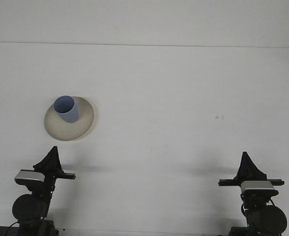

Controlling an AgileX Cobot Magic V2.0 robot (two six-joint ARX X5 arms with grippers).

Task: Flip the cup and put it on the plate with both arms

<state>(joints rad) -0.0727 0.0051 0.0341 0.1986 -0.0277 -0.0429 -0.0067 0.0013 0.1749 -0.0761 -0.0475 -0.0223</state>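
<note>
Cup (66, 108) upright on plate (80, 127)

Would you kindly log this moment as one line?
cup: upright on plate | left gripper: retracted, empty | right gripper: retracted, empty

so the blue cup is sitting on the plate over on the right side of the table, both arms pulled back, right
Not quite. The blue cup is on the plate, but the front view shows them on the left side of the table, ahead of the left gripper. Both arms are pulled back, the right gripper too.

A blue cup (66, 108), cream plate (69, 127), white table (174, 98).
</note>
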